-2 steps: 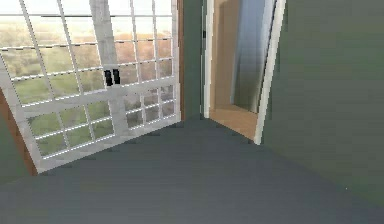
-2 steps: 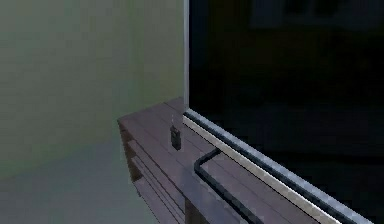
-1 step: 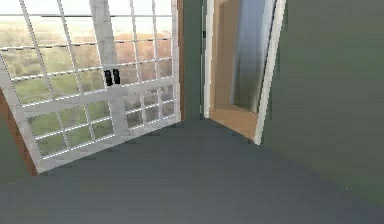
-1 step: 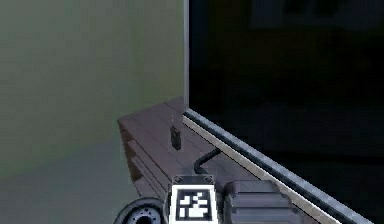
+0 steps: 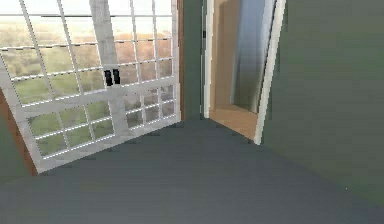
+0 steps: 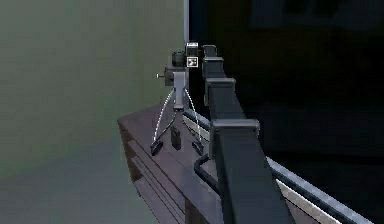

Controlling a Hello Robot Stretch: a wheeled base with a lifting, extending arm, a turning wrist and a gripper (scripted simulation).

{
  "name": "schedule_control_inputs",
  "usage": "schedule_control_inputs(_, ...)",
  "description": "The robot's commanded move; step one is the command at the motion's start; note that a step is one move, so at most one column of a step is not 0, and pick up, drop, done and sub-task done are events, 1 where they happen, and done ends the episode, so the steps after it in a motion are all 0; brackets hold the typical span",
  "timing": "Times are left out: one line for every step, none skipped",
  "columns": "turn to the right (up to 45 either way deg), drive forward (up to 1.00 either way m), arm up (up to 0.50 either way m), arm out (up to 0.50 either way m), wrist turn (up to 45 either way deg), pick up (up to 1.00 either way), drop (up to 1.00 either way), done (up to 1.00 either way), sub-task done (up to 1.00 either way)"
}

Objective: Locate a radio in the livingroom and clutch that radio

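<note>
In the arm side view my arm (image 6: 232, 140) rises as a dark square bar from the bottom edge, with two white marked squares (image 6: 191, 54) at its far end. The gripper (image 6: 177, 147) hangs below them, its thin fingers (image 6: 160, 128) reaching down over the dark top of a low cabinet (image 6: 140, 135). A small dark shape sits between the fingers against that top, so I cannot tell whether the gripper holds anything.
White-framed glass double doors (image 5: 95, 85) stand at the forward view's left. An open doorway (image 5: 238, 65) with a white frame lies ahead, between grey-green walls (image 5: 330, 90). Bare grey floor (image 5: 190, 180) stretches in front. The cabinet has drawers (image 6: 150, 185) beside a pale green wall (image 6: 70, 90).
</note>
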Motion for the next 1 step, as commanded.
schedule_control_inputs(0.0, 0.00, 0.00, 0.00, 45.0, 0.00, 0.00, 0.00, 0.00)
